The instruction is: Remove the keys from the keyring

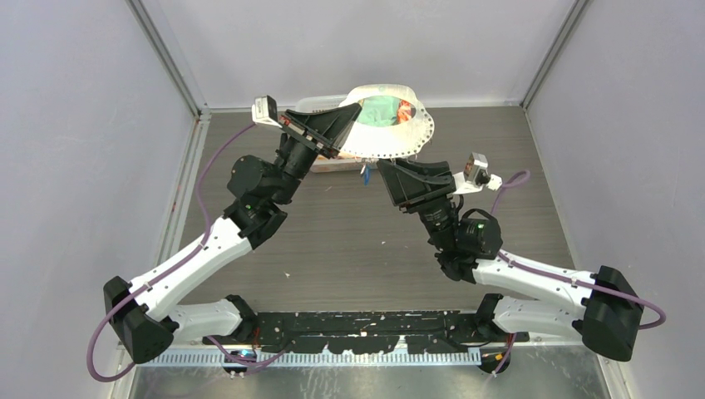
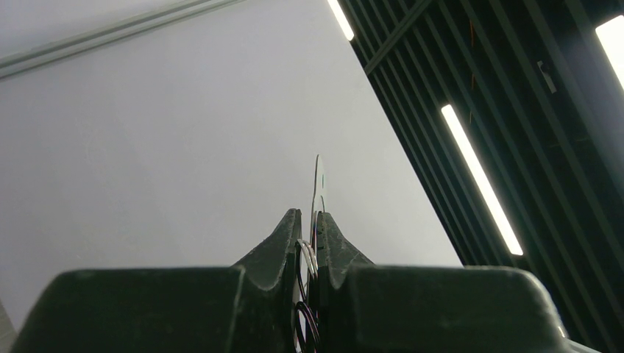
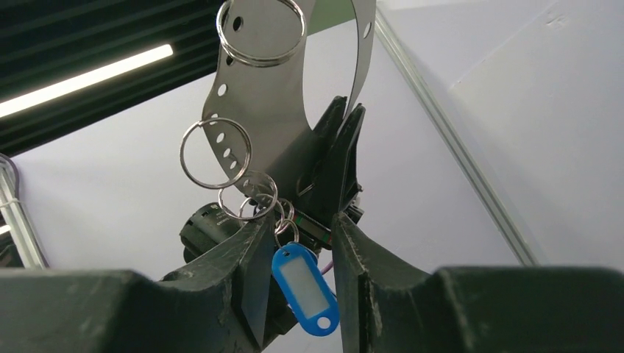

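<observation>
The keyring (image 1: 399,148), a thin grey plate with rim holes, hangs in the air at the back, with my left gripper (image 1: 349,116) shut on its edge. In the left wrist view the plate's edge (image 2: 318,184) and a silver loop (image 2: 307,257) are pinched in the left gripper (image 2: 309,217). The keys (image 3: 305,290), a blue tag on small silver rings, dangle from the plate (image 3: 272,110). My right gripper (image 3: 302,220) stands open, one finger on each side of the tag without clamping it. From above, the tag (image 1: 364,173) shows just off the right gripper (image 1: 382,169).
A white basket (image 1: 320,104) holding green and red cloth sits at the back of the wooden table, behind and under the plate. More silver loops (image 3: 215,153) hang from the plate's rim holes. Grey walls close in both sides.
</observation>
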Available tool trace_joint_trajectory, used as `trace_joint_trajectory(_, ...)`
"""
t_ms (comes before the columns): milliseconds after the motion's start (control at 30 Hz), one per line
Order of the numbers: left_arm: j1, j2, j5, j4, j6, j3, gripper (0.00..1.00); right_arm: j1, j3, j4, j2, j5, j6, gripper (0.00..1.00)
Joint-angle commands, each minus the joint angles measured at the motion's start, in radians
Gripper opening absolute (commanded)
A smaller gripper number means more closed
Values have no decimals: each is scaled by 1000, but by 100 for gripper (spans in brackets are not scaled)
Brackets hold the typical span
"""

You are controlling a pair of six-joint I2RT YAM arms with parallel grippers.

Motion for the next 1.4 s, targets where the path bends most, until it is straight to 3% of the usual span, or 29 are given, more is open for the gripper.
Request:
trace_joint_trajectory(0,7,-23,23,73,-15,7,0,-8,66,28,9,-44,30,39)
trace_joint_trajectory(1067,13,-6,50,73,-47,4,1,-35,128,-73,13,-191,65,31)
trace_joint_trajectory(1367,18,-6,44,71,-48,-6,1,-35,132,-111,4,-218,68,13)
